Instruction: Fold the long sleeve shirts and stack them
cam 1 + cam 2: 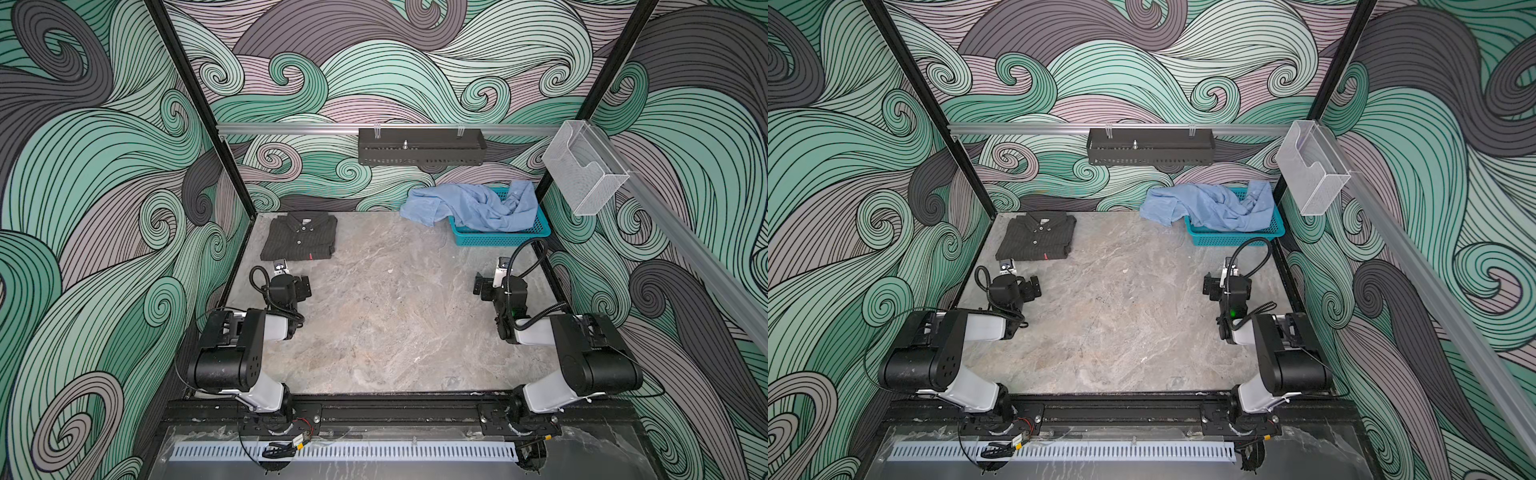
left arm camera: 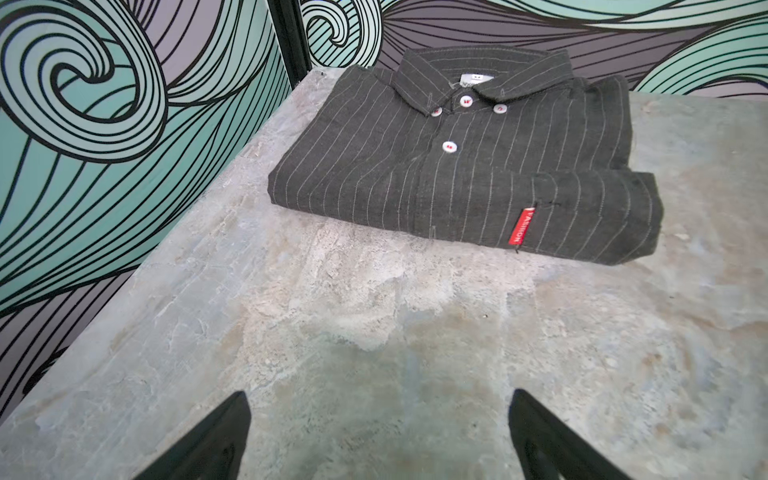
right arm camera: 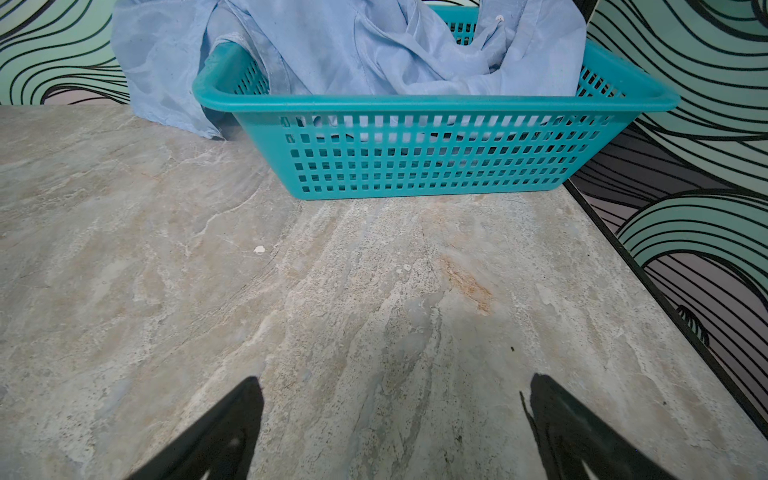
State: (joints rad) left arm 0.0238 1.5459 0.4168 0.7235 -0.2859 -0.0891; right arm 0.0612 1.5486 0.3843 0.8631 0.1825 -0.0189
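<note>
- two shirts: dark pinstriped shirt (image 1: 300,236) lay folded, far-left corner of the table (image 1: 395,311), collar toward the back wall
- light blue shirt (image 1: 473,208) sprawled sideways out of one teal basket (image 1: 498,239), far right
- left hand (image 1: 305,286) and right hand (image 1: 478,286) both hung released, empty

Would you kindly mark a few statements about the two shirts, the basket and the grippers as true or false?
1. The dark charcoal pinstriped button-up shirt lies folded on the marble-patterned table. True.
2. The plain light blue cloth shirt is stacked on it. False: it lies crumpled, partly inside the teal perforated plastic basket and spilling over its rim.
3. The left gripper is open and empty. True.
4. The right gripper is shut on the blue shirt. False: it is open, empty, apart from the basket.
</note>
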